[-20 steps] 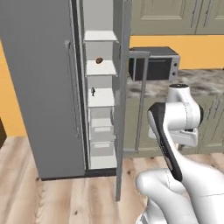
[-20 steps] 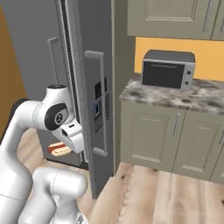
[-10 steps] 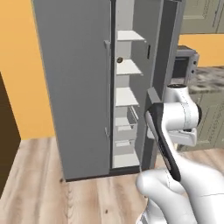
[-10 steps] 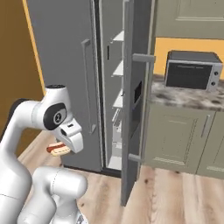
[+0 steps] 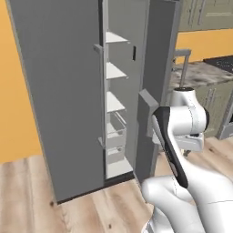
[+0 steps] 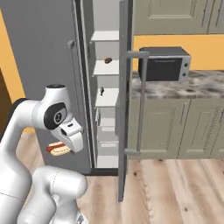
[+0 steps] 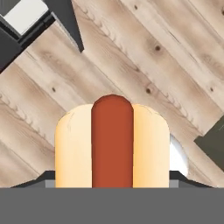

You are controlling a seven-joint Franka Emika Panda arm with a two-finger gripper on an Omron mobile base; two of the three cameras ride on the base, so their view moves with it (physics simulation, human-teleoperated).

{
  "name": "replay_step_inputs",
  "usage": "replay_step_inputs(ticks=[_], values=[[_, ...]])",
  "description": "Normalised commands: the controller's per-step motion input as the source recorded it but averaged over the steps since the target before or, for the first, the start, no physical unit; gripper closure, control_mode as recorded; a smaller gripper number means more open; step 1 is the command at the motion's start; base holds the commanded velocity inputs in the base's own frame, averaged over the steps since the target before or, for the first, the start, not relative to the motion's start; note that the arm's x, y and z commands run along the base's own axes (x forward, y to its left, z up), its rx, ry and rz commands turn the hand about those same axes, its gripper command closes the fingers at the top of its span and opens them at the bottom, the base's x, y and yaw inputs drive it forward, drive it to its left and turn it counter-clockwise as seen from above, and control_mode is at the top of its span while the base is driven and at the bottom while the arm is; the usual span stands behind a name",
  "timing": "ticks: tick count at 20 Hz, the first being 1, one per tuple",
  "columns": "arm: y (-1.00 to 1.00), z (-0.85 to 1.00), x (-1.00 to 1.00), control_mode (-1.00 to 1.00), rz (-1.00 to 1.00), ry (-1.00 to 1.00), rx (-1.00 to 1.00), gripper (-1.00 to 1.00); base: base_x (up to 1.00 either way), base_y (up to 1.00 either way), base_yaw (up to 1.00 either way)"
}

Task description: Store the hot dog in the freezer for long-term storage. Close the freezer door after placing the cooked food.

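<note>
The hot dog [image 6: 58,149], a tan bun with a red sausage [image 7: 112,140], hangs low at my left side above the wooden floor. My gripper [image 6: 62,147] is shut on it, and the bun hides most of the fingers in the hand view. Ahead and to the right, the freezer [image 6: 106,94] stands open, a narrow compartment with white shelves and drawers [image 5: 113,136]. The freezer door [image 6: 124,109] is swung out edge-on toward me, its long bar handle [image 6: 141,100] on the right. The hot dog is outside the compartment, left of the opening.
The wide grey door [image 6: 43,52] left of the opening is closed. A small brown item [image 6: 107,60] and a small dark one [image 6: 101,91] sit on the shelves. Right of the open door are a countertop oven [image 6: 164,63], a marble counter [image 6: 192,85] and cabinets [image 6: 175,127].
The base has driven and turned, so the whole scene shifted: the fridge is now nearer and its open compartment faces me more squarely. The hot dog stays held low in the gripper.
</note>
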Motion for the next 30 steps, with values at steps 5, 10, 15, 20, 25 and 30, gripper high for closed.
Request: replay_step_inputs(ticks=[5, 10, 15, 20, 25, 30], values=[[0.00, 0.00, 0.00, 1.00, 0.00, 0.00, 0.00, 1.00, 0.21, 0.62, -0.43], [0.00, 0.00, 0.00, 1.00, 0.00, 0.00, 0.00, 1.00, 0.38, 0.46, -0.37], [0.00, 0.00, 0.00, 1.00, 0.00, 0.00, 0.00, 1.00, 0.45, 0.54, -0.27], [0.00, 0.00, 0.00, 1.00, 0.00, 0.00, 0.00, 1.00, 0.21, 0.75, -0.22], [0.00, 0.00, 0.00, 1.00, 0.00, 0.00, 0.00, 1.00, 0.33, 0.47, -0.22], [0.00, 0.00, 0.00, 1.00, 0.00, 0.00, 0.00, 1.00, 0.64, 0.23, -0.08]])
